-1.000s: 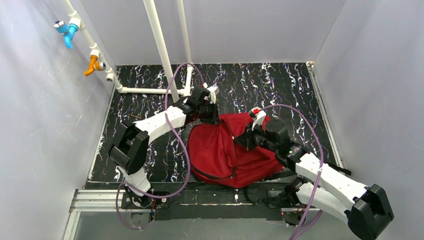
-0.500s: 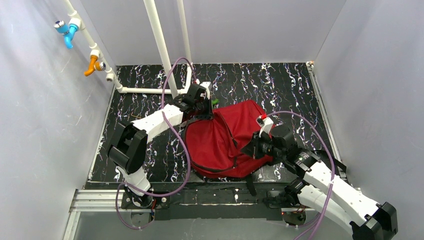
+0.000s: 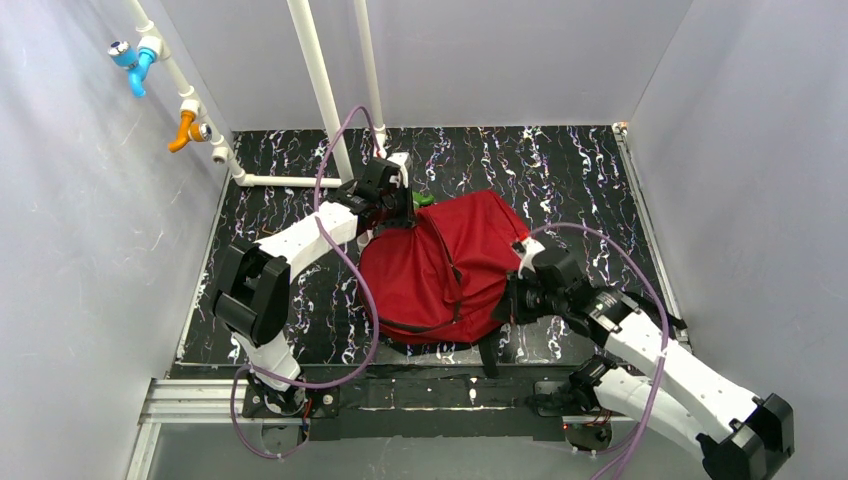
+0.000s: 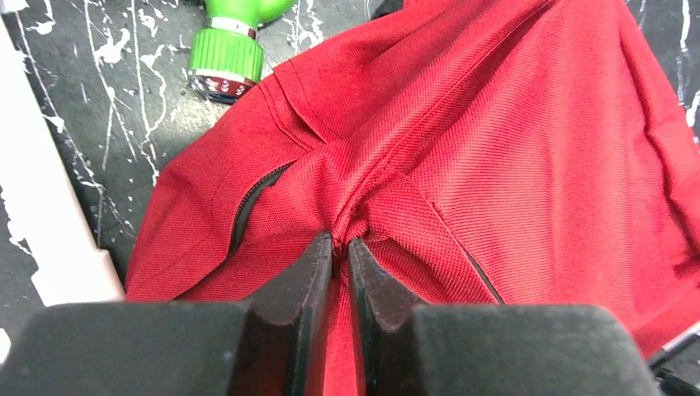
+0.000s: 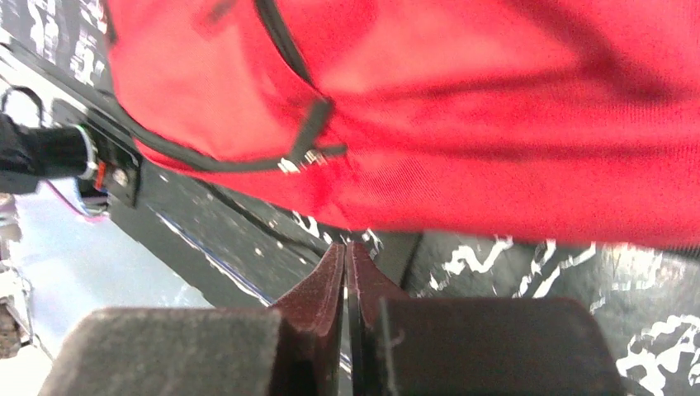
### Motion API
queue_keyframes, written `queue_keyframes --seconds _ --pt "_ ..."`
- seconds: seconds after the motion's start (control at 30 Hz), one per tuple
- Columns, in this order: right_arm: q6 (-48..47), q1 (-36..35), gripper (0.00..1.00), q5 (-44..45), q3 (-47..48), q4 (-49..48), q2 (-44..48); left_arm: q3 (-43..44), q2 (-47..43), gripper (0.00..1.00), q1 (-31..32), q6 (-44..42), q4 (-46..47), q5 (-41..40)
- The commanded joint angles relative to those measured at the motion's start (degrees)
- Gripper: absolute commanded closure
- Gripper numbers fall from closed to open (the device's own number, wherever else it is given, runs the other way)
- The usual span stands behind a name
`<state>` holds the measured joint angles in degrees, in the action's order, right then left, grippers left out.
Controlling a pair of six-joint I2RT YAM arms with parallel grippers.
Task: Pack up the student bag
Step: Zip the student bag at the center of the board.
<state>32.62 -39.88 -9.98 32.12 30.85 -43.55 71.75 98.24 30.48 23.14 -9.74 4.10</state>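
Note:
The student bag point(image 3: 435, 270) lies flat on the black marbled table, a soft dark-red backpack with black zipper trim. My left gripper point(image 3: 406, 212) is at the bag's far left corner. In the left wrist view its jaws point(image 4: 340, 241) are shut on a pinched fold of the bag's red fabric point(image 4: 495, 148). My right gripper point(image 3: 508, 300) sits at the bag's near right edge. In the right wrist view its jaws point(image 5: 345, 246) are pressed together with nothing between them, just short of the bag's edge point(image 5: 495, 107).
A green capped object point(image 3: 425, 200) lies on the table just behind the bag, next to my left gripper point(image 4: 227, 49). White pipes point(image 3: 300, 181) stand at the back left. A black strap point(image 3: 487, 352) trails toward the table's near edge. A black zipper point(image 5: 301, 157) crosses the bag.
The bag has slid toward the back left, pulled along by my left gripper. My right gripper has drawn back from on top of the bag to its near right edge.

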Motion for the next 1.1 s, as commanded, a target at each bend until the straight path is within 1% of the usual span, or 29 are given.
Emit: queue_keyframes --seconds 0.0,0.07,0.1,0.17,0.27,0.33,0.37,0.43,0.53,0.63,0.73,0.83,0.87,0.97,1.0,1.07 --pt "-4.4 -0.1 0.81 1.3 10.6 -8.3 -7.3 1.6 -4.7 0.79 -1.3 2.9 -1.3 7.5" --pt "-6.1 0.0 0.69 2.3 14.9 -8.2 -11.6 -0.3 -6.8 0.67 -1.3 3.7 -1.2 9.1" --pt "-6.5 0.2 0.62 1.8 16.8 -8.5 -13.8 -1.1 -8.0 0.63 -1.3 3.8 -1.3 9.9" --pt "-7.3 0.6 0.49 -1.4 20.5 -9.1 -18.5 -2.0 -9.9 0.59 -1.3 3.9 -2.0 11.8" --pt "-7.6 0.7 0.44 -4.4 23.4 -9.2 -24.0 -2.9 -12.4 0.53 -1.2 4.7 -3.6 14.3" --pt "-7.1 0.7 0.42 -5.3 23.6 -10.5 -25.5 -3.7 -13.3 0.49 -0.6 6.4 -3.2 16.1" --pt "-6.5 0.7 0.43 -5.2 23.3 -11.4 -25.9 -4.0 -13.4 0.44 0.1 7.5 -2.8 16.3" --pt "-6.1 0.7 0.43 -5.2 22.4 -12.6 -26.6 -4.3 -12.9 0.43 1.9 8.7 -2.5 15.5" --pt "-6.4 0.7 0.44 -5.1 21.2 -13.4 -28.3 -4.2 -11.0 0.42 4.6 9.7 -2.5 12.1" --pt "-6.7 0.7 0.47 -5.7 20.5 -13.9 -29.3 -3.2 -8.1 0.45 6.1 10.3 -2.6 10.4" --pt "-6.2 0.7 0.55 -5.8 19.3 -16.0 -29.3 -2.3 -6.4 0.48 7.1 9.5 -3.2 8.0" --pt "-6.3 0.7 0.67 -5.5 18.8 -16.0 -29.5 -2.3 -5.3 0.52 7.2 9.6 -3.3 7.4" --pt "-6.5 0.7 0.74 -5.5 18.6 -15.9 -29.5 -2.3 -5.1 0.54 7.2 9.4 -3.3 7.1" --pt "-7.1 0.7 0.90 -5.4 18.0 -15.5 -29.6 -2.4 -4.8 0.59 7.2 9.2 -3.4 6.1" --pt "-7.4 0.7 0.99 -5.3 17.8 -15.4 -29.6 -2.5 -4.7 0.61 7.2 9.1 -3.3 5.9" --pt "-7.7 0.7 0.99 -5.1 17.6 -14.9 -29.0 -2.5 -4.7 0.67 7.2 9.1 -3.1 5.7"
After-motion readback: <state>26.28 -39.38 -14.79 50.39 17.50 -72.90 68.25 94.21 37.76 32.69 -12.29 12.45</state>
